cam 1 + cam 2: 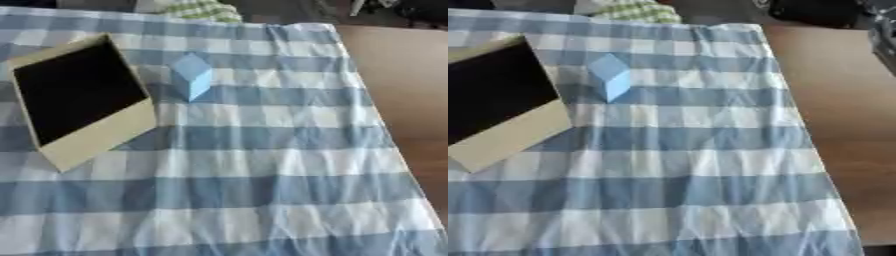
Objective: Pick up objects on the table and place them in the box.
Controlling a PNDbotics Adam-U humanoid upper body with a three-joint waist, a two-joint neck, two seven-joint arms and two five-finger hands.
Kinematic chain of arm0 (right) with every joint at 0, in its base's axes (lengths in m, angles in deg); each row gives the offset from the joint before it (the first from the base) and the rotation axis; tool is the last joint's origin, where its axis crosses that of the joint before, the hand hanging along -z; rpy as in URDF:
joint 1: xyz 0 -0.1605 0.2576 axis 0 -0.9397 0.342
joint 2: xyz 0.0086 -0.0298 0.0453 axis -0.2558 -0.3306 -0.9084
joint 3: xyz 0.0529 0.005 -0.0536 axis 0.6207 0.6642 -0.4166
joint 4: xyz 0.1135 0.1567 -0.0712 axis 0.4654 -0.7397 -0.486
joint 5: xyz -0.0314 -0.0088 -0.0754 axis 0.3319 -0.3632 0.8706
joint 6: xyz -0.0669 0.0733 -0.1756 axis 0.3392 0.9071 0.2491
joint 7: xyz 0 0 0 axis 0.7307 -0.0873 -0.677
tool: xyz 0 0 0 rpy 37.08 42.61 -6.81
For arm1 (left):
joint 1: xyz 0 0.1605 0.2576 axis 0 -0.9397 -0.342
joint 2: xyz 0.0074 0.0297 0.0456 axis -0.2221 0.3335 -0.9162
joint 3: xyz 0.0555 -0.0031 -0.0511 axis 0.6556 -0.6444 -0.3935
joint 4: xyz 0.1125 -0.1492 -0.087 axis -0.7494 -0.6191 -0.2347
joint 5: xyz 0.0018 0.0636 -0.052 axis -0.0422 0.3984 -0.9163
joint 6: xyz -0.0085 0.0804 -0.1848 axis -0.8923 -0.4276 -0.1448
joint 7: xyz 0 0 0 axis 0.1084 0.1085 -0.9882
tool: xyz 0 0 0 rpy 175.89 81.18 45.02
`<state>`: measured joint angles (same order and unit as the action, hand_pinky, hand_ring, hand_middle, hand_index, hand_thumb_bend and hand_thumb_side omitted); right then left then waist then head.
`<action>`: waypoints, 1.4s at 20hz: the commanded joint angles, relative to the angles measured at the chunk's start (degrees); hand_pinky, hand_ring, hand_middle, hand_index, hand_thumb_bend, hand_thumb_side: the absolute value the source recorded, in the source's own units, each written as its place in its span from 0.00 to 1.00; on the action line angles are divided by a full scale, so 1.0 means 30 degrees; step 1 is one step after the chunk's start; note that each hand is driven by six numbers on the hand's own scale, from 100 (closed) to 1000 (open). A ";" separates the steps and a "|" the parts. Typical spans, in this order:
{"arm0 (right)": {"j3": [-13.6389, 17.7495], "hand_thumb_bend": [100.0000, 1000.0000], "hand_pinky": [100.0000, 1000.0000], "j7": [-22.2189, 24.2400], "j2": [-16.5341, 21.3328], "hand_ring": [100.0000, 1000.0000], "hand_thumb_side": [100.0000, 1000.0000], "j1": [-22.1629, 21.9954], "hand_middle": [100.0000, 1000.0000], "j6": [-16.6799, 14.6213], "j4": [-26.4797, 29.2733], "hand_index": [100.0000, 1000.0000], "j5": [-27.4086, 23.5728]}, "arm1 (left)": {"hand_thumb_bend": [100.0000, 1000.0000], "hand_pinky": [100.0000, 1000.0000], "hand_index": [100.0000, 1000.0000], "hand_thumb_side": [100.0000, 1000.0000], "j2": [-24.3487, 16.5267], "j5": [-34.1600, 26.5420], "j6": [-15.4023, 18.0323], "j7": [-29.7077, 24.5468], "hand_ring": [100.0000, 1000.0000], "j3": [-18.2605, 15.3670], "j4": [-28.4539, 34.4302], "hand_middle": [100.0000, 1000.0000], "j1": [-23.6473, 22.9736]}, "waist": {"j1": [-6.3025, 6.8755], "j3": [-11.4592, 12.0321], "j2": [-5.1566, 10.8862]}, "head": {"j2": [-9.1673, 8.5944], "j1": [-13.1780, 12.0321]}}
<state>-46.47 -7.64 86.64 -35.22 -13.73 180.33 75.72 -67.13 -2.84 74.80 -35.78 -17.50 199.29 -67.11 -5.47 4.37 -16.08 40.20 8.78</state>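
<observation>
No hand in sight, so cannot tell open or closed. Blue block [190,76] upright just right of the box [96,142], nearer the left arm.

Block [190,76] on cloth [262,165], just right of box [96,137]

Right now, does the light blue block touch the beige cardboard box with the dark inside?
Apart. In the left eye view a strip of checked cloth shows between the light blue block and the beige cardboard box.
</observation>
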 commanded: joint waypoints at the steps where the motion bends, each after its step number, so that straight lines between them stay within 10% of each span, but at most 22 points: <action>1: -0.0559 0.00 0.86 0.2161 0.0655 0.91 0.93 0.1030 0.88 0.0062 0.0259 0.91 -0.0423 | 0.58 0.78 0.81 0.71 -0.0591 -0.0087 -0.0003 -0.0138 0.78 0.0000 0.0311 0.73 0.0252 | 0.0072 0.0046 0.0286 | 0.0023 0.0295; 16: -0.3823 0.20 0.90 0.8601 -0.1854 0.94 0.70 0.5781 0.87 -0.2505 -0.4648 0.95 -0.0475 | 0.57 0.78 0.81 0.71 -0.0566 -0.0411 0.0075 -0.0611 0.78 0.0285 0.0311 0.73 0.0495 | 0.0076 0.0075 0.0550 | 0.0137 0.0068; 28: -0.4450 0.32 0.91 1.2738 -0.2445 0.94 0.56 0.6631 0.88 -0.4240 -0.5946 0.99 -0.0697 | 0.56 0.78 0.81 0.70 -0.0568 -0.0539 0.0064 -0.0760 0.78 0.0344 0.0311 0.73 0.0472 | -0.0002 0.0041 0.0661 | 0.0410 -0.0082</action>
<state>-60.36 29.84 78.55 -16.60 -26.37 162.62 74.01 -67.15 -4.36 74.85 -37.89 -16.26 199.30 -66.12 -5.76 4.60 -15.26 41.02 8.67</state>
